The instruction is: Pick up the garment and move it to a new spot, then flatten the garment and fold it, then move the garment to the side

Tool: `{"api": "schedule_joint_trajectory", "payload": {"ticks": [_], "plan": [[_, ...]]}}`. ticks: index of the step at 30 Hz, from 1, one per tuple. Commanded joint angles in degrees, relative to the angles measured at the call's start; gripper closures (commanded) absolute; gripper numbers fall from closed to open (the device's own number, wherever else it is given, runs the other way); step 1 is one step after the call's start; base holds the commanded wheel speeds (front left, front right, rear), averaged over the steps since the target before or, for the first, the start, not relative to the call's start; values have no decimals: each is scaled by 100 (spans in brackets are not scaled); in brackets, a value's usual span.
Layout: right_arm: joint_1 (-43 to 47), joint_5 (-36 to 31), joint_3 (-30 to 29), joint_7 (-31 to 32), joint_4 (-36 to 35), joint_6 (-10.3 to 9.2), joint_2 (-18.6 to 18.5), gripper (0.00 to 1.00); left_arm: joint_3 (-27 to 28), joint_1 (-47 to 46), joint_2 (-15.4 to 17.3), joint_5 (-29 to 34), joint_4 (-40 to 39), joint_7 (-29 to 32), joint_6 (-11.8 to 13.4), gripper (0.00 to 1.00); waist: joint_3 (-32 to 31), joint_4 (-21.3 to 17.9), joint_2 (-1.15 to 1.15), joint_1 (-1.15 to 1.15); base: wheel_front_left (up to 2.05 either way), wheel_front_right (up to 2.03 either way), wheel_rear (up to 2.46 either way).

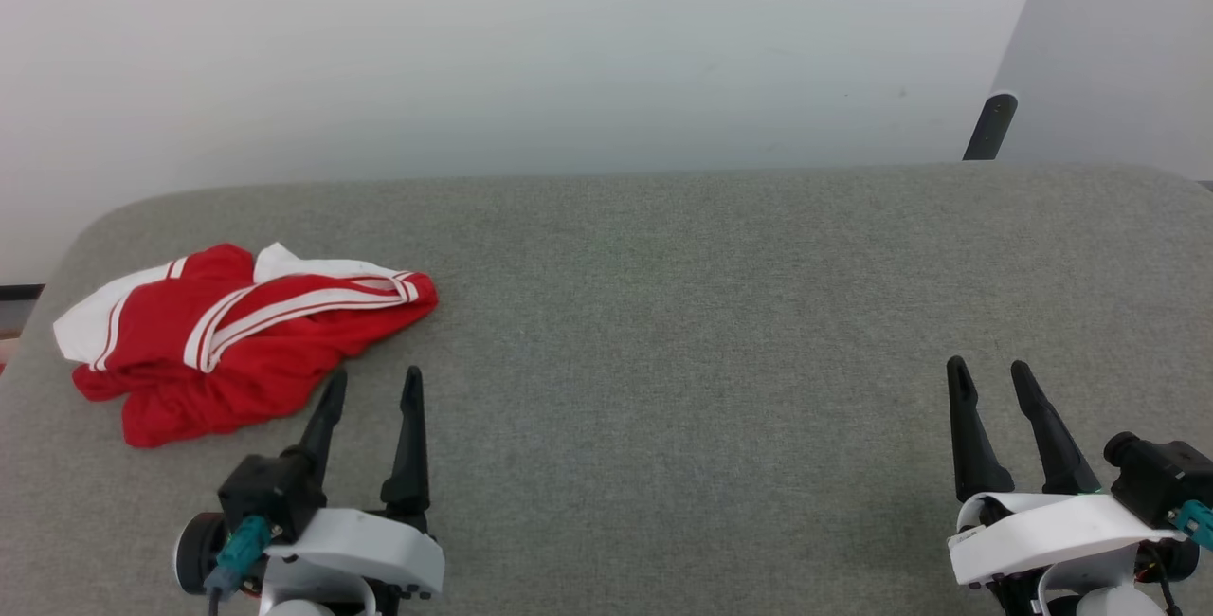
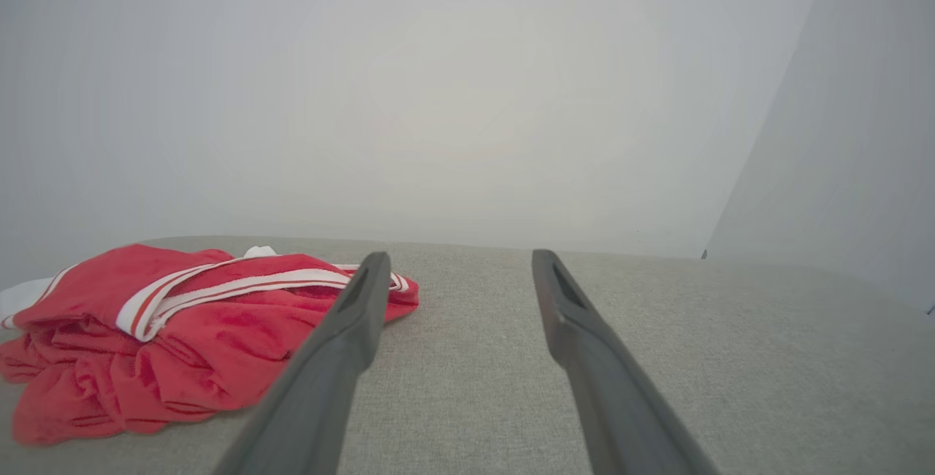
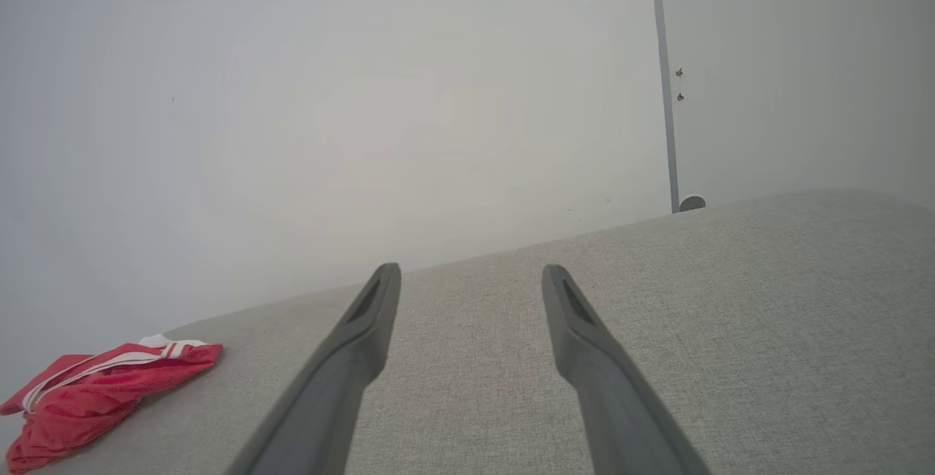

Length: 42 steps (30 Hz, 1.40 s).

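Garment (image 1: 237,336) bunched just beyond left gripper (image 1: 374,374), fingers spread, empty; right gripper (image 1: 989,365) likewise released, well apart; best to pinch a thick fold deep.

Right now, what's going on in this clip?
Nothing is being handled yet. The garment lies crumpled at the left of the grey padded surface. The left end effector is open close beside it, gripping nothing; the right end effector, also open, is far off on the right. The pickup has not started.
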Motion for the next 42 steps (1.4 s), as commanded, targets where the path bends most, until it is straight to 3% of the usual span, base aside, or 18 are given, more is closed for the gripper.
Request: {"api": "schedule_joint_trajectory", "payload": {"ticks": [1,16,35,42], "plan": [[-21,-106,18,-46,-27,4,-4,0,11,7,-16,131,-3,-48,-28,0,-2,4,0,0,0,0,0],[9,-340,42,-65,-68,4,-18,0,160,-65,-92,370,148,-95,-106,0,-6,145,0,0,0,0,0],[-148,-229,634,-9,84,4,16,0,582,-6,-24,341,225,-96,-39,0,-122,1307,0,0,0,0,0],[-238,-188,780,-42,192,4,46,0,645,39,-42,253,252,-95,-30,0,-144,1555,0,0,0,0,0]]}}
